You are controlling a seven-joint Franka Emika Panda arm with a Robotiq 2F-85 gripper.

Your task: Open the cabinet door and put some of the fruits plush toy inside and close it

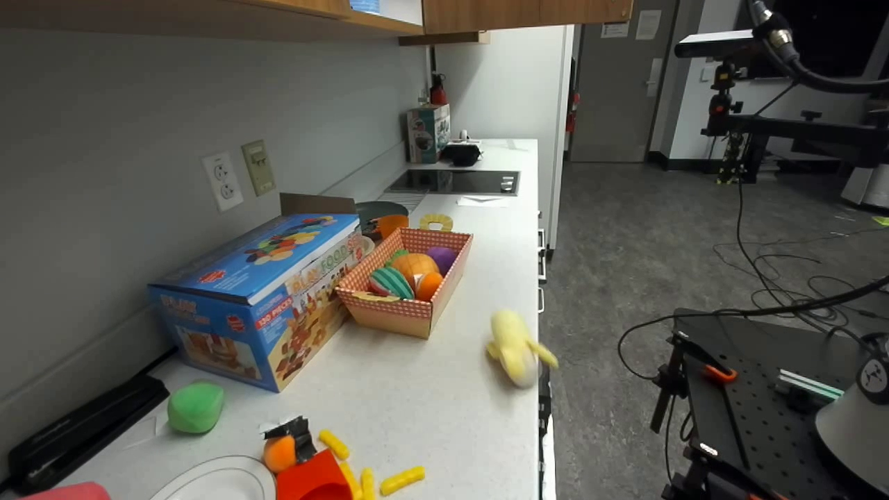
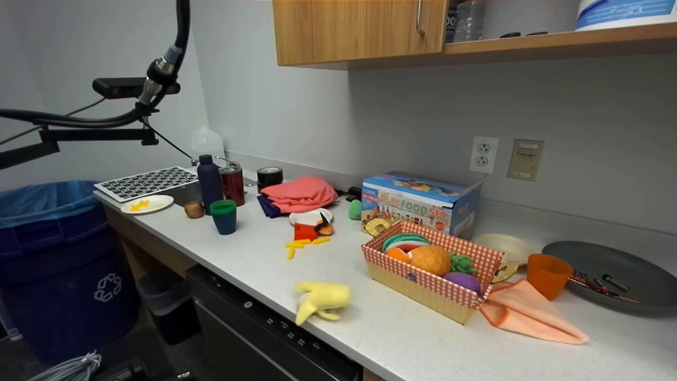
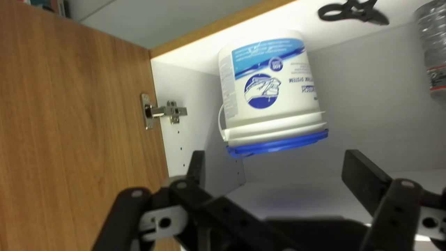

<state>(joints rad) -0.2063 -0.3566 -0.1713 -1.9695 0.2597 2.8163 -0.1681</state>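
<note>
Standing open to the left of the white tub [image 3: 271, 83] in the wrist view, the cabinet door [image 3: 76, 122] could be knocked closed if the jaws brush it on leaving, and that would bar the way in. The jaws are in front of the tub, spread wide, with nothing seen between them; pushed deeper, they might topple it or, to its right, the clear bottle [image 3: 433, 48]. In an exterior view the worktop [image 2: 529, 360] lies below the tub, and to its left comes first the plush banana [image 2: 326, 298], so near the front edge that a clumsy grasp could send it to the floor; then, closer under the tub, a gingham basket [image 2: 412, 296] holding a watermelon piece [image 2: 404, 242], a small orange [image 2: 398, 255], a pineapple [image 2: 431, 261] and a purple fruit [image 2: 464, 281]. Crowded as these are, one may slip, or the whole basket drag, should the jaws catch its wall. For print, far left of the tub a blue bin [image 2: 47, 264] bears the recycling mark [image 2: 107, 285]; nearer it a blue box [image 2: 410, 207] reads PLAY FOOD SET, with PIECES after a blurred count; the tub's own label is upside down in the wrist view, SYSTEM seeming the only legible word.
</note>
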